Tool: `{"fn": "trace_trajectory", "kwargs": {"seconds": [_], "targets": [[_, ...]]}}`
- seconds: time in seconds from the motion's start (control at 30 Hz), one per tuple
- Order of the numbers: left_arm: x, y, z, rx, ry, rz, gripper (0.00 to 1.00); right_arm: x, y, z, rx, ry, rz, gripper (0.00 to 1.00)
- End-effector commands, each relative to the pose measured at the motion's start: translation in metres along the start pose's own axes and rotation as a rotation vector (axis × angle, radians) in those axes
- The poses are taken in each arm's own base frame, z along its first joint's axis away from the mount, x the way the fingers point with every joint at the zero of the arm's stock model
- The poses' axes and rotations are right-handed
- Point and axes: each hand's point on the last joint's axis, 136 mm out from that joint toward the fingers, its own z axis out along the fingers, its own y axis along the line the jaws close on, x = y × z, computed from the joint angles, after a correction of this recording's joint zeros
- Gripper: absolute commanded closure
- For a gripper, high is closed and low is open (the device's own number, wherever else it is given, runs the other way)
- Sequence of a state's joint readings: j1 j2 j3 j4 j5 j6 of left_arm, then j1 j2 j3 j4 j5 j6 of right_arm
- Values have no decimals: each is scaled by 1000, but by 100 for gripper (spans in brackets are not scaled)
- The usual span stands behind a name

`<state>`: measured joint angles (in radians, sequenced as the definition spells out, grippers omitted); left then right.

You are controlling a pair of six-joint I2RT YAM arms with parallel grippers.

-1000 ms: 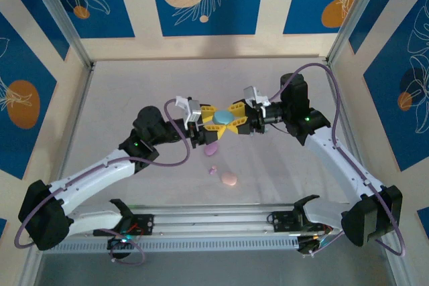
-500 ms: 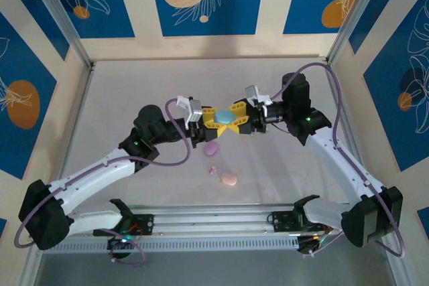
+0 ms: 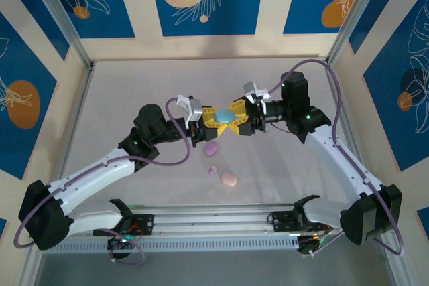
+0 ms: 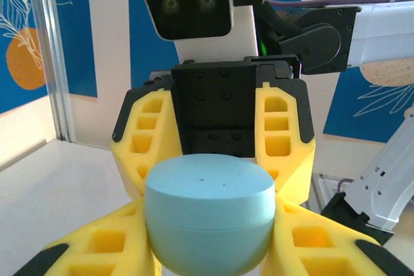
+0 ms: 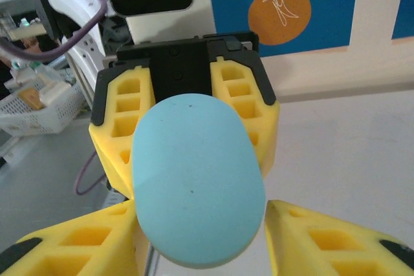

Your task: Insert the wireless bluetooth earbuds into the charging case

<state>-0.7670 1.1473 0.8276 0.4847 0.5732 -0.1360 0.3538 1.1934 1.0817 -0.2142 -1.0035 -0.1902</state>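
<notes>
A light blue oval charging case [image 3: 222, 115] hangs in mid-air above the table centre, between both grippers, its lid closed. My left gripper [image 3: 215, 121] is shut on it; in the left wrist view its yellow fingers [image 4: 103, 244] press against both sides of the case [image 4: 208, 214]. My right gripper [image 3: 232, 118] faces it from the other side and is open. In the right wrist view a gap shows between the case [image 5: 197, 179] and the right-hand finger [image 5: 323, 237]. One tiny purple earbud [image 3: 213, 170] lies on the table below.
A purple oval case [image 3: 212, 147] and a pink oval case [image 3: 228, 179] lie on the grey table [image 3: 134, 92] just below the grippers. Panel walls with metal posts [image 3: 348, 25] ring the table. The rail with both arm bases [image 3: 214, 222] runs along the near edge.
My left gripper has closed onto the blue case. My right gripper's jaws have spread apart from it, and the right wrist has turned slightly.
</notes>
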Motion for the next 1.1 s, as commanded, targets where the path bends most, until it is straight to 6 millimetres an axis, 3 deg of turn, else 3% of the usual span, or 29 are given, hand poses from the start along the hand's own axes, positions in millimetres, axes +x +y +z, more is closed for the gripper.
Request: {"fn": "trace_trajectory", "kwargs": {"seconds": [0.0,0.23,0.43,0.73,1.07], "targets": [[-1,-18,-4,76,1,37,82,-16,-10,-9,28,-11,111,49],[-3,-22,-4,95,-8,36,82,-23,-13,-9,6,-16,171,48],[-10,-22,-3,98,-60,29,82,-17,-33,-6,113,13,190,49],[-8,-16,-2,66,-115,11,82,-22,-34,-1,183,11,147,52],[-8,-7,-7,2,-166,9,82,-46,-7,-18,224,-52,57,47]]}}
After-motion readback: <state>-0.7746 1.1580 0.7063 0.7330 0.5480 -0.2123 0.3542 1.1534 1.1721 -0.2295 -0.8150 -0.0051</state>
